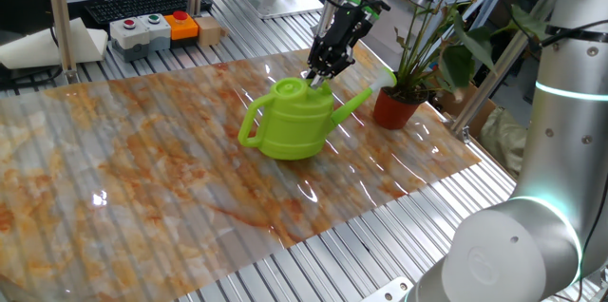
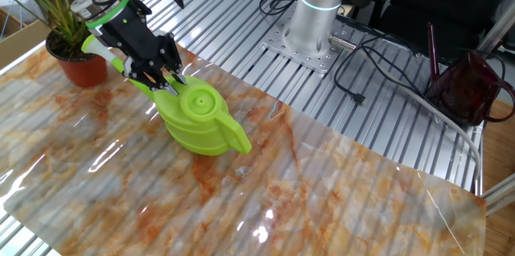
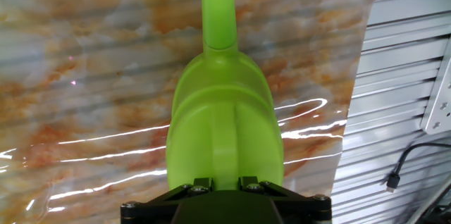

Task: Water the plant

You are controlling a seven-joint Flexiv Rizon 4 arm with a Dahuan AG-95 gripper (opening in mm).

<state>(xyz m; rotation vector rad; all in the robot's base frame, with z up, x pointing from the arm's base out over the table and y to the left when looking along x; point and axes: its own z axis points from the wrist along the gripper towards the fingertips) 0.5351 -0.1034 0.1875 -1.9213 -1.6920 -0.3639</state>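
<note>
While the claw point(image 1: 318, 75) sits at the top of the watering can point(image 1: 293, 119), the findings by item are as follows.

Claw state: the black fingers are drawn close together on the can's top handle; the hand view shows the green strap running up between the two finger bases, so the claw is clamped on the watering can.
Arm attitude: the hand slants down toward the can from above in both fixed views.
Watering can: lime-green plastic, tilted, with its spout point(image 1: 356, 103) reaching toward the plant; whether its base touches the table cannot be told.
Plant point(image 1: 429, 28): long thin stems and broad dark-green leaves, rooted in a small terracotta-red pot point(image 1: 396, 108) at the far corner of the mat, just beside the spout tip.
Table point(image 2: 378, 127): ribbed aluminium slats, covered by an orange-and-white marbled mat point(image 1: 142, 179).
One fixed view only: a control box point(image 1: 152, 29) with coloured buttons and a keyboard point(image 1: 142, 3) at the far edge; spout tip next to the pot rim.
Other fixed view only: the arm's base column point(image 2: 314, 10) bolted to the table and a dark red bag point(image 2: 471, 87).
Hand view only: the can from directly behind, spout point(image 3: 218, 9) pointing straight away; the plant is out of frame.
</note>
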